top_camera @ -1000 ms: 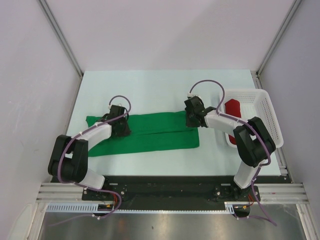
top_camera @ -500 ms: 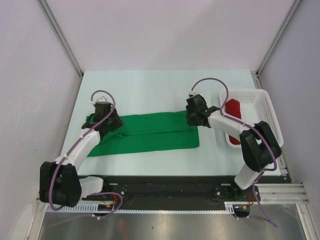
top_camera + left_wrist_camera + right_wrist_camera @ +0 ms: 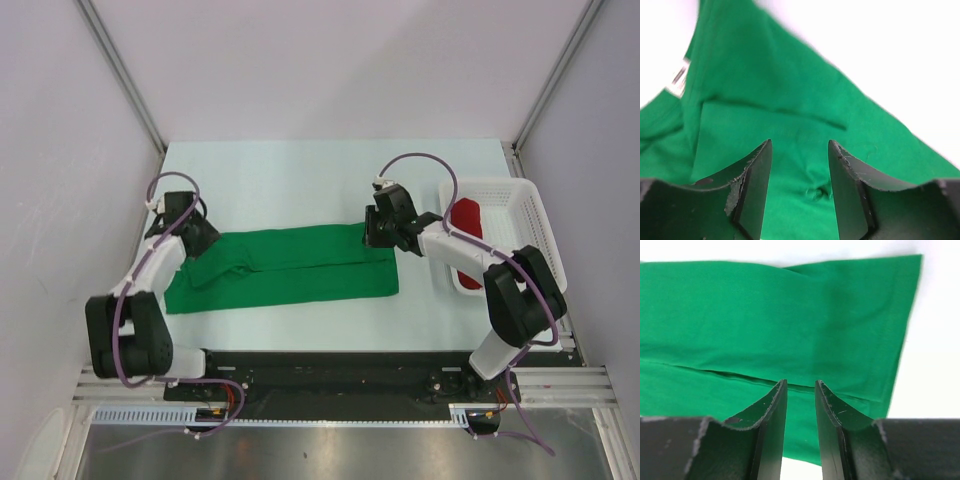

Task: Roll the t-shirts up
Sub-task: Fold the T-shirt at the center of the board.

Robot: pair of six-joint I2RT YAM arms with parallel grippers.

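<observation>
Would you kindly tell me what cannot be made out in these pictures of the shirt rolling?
- Top view: the right arm covers part of the red t-shirt in the basket, so its roll is unclear.
- Left wrist view: the neck label on the green t-shirt is blurred and unreadable.
- Top view: the left gripper and right gripper hide their own fingertips, so contact with the cloth is uncertain.

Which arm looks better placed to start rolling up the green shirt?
Probably right: the right gripper hangs open over the green t-shirt's flat, straight hem end, a tidy edge to roll from. The left gripper is over the rumpled neck end.
</observation>
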